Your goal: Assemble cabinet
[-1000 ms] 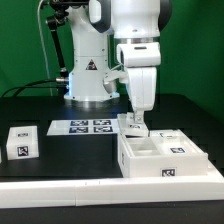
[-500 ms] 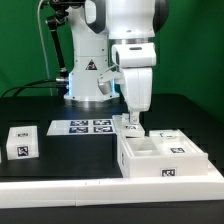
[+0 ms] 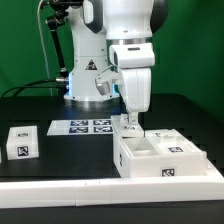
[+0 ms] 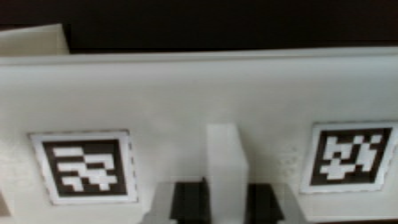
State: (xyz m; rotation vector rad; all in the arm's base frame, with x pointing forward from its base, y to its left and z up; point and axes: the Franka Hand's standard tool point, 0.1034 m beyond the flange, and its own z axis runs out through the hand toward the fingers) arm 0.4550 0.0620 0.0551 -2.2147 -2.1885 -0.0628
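Observation:
The white cabinet (image 3: 150, 162) is an open box with inner compartments and tagged faces, at the exterior view's right front. My gripper (image 3: 131, 122) points straight down at its far left corner and is shut on the upright handle of a separate white panel. In the wrist view this panel (image 4: 196, 95) fills most of the frame, with two black-and-white tags. A narrow white rib runs down the middle. My gripper (image 4: 226, 203) has its dark fingers (image 4: 185, 205) close on either side of that rib. A separate small white tagged piece (image 3: 20, 143) lies at the left front.
The marker board (image 3: 85, 127) lies flat between the small piece and the cabinet. The white robot base (image 3: 88, 78) with its warning sticker stands behind it, with cables at the back left. A white strip (image 3: 90, 190) runs along the table's front edge.
My gripper and the cabinet have shifted together a little toward the exterior view's left. The small piece and the marker board have not moved.

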